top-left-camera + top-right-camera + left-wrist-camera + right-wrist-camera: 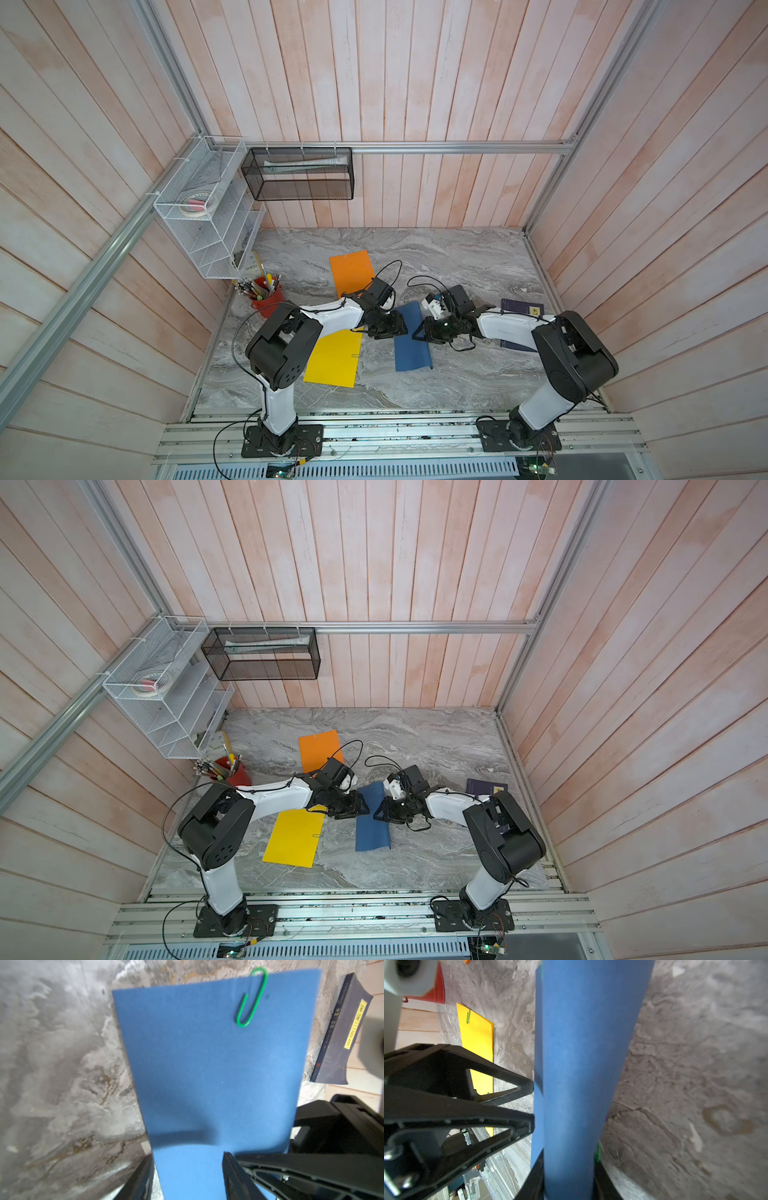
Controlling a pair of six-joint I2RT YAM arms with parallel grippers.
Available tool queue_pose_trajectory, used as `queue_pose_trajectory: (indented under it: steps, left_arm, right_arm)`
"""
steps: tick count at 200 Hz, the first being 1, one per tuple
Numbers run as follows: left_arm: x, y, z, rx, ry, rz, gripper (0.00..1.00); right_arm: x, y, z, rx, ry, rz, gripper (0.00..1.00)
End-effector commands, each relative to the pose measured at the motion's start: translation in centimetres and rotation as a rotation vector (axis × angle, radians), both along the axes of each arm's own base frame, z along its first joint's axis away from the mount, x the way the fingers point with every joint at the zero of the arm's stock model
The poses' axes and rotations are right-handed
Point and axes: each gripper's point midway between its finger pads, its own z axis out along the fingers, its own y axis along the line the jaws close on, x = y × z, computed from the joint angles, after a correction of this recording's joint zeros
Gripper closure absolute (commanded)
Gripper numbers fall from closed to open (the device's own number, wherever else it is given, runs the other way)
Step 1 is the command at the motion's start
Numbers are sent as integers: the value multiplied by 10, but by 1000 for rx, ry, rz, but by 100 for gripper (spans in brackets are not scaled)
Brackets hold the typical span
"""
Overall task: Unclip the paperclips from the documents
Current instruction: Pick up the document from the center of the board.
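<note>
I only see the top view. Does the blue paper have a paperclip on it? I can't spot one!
Observer: Yes! The left wrist view shows a green paperclip hooked over the edge of the blue sheet farthest from the left hand.
Operator: And the other arm?
Observer: In the right wrist view, the curled sheet runs between the fingers of the right hand.
Operator: Any more clips?
Observer: That view also shows a second green clip on the yellow sheet, near the corner closest to the red cup.
</note>
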Motion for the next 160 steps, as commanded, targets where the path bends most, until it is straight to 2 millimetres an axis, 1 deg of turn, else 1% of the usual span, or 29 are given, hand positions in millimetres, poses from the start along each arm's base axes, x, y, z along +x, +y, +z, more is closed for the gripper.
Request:
queue_pose_trajectory:
  steps: [1, 14, 29, 43, 57, 91, 122, 136, 160]
  left_arm:
    - [-1, 11, 11, 10, -18, 24, 44]
    - [6, 15, 24, -20, -53, 37, 44]
    - [13, 16, 44, -84, -112, 34, 43]
    - [19, 15, 61, -131, -167, 18, 41]
    - [24, 16, 74, -167, -207, 5, 39]
    - [34, 12, 98, -278, -261, -23, 31]
    - [38, 6, 118, -383, -301, -43, 28]
    - [39, 4, 123, -411, -311, -50, 28]
    - [38, 3, 130, -433, -332, -62, 28]
  right_arm:
    - [2, 0, 15, 70, -25, 3, 70]
    - [4, -3, 24, 110, -47, 0, 70]
    - [9, -6, 38, 142, -87, 3, 70]
    - [11, -9, 48, 155, -112, 16, 70]
    - [12, -11, 59, 183, -135, 24, 70]
    - [9, -13, 89, 278, -188, 34, 70]
    - [1, -7, 116, 382, -213, 73, 70]
    - [-2, -5, 122, 414, -210, 83, 70]
    - [-4, -3, 124, 431, -198, 93, 70]
